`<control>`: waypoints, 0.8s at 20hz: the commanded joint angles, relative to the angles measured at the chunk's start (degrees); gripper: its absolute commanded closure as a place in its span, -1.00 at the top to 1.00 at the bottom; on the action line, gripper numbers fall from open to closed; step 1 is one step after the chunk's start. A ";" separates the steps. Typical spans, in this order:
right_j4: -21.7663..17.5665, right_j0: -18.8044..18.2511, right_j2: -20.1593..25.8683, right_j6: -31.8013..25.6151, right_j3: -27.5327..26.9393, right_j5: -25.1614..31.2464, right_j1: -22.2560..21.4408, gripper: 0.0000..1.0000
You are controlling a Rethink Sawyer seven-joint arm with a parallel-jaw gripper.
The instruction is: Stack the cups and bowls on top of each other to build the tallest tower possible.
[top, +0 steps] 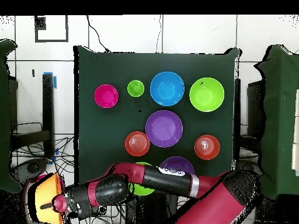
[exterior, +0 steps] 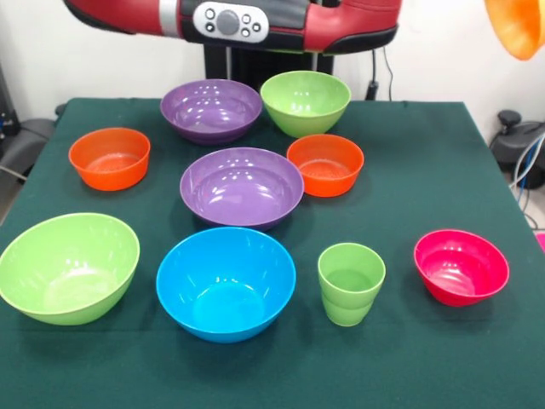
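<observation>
My gripper (top: 54,204) is off the table's corner near the robot's base, shut on the large orange bowl (top: 40,195), which it holds in the air; the bowl's edge shows at the front view's top right (exterior: 516,25). On the green table (exterior: 426,170) stand the light-green cup (exterior: 351,281), a blue bowl (exterior: 226,285), two lime green bowls (exterior: 68,266) (exterior: 305,100), two purple bowls (exterior: 242,186) (exterior: 211,109), two orange-red bowls (exterior: 109,157) (exterior: 325,164) and a pink-red bowl (exterior: 461,266). All stand upright and apart, none stacked.
The red and black arm (exterior: 255,21) spans the table's far edge above the back purple and lime bowls, in front of the black pedestal (exterior: 255,61). Cables and dark equipment (exterior: 518,141) sit beside the table.
</observation>
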 commanded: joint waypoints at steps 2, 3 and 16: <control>-5.35 1.25 -3.01 -19.08 -11.88 -0.18 6.92 -1.00; -5.57 1.24 -3.04 -20.06 -12.72 0.06 7.84 -1.00; -8.65 0.41 -5.83 -28.54 -20.52 0.97 13.82 -1.00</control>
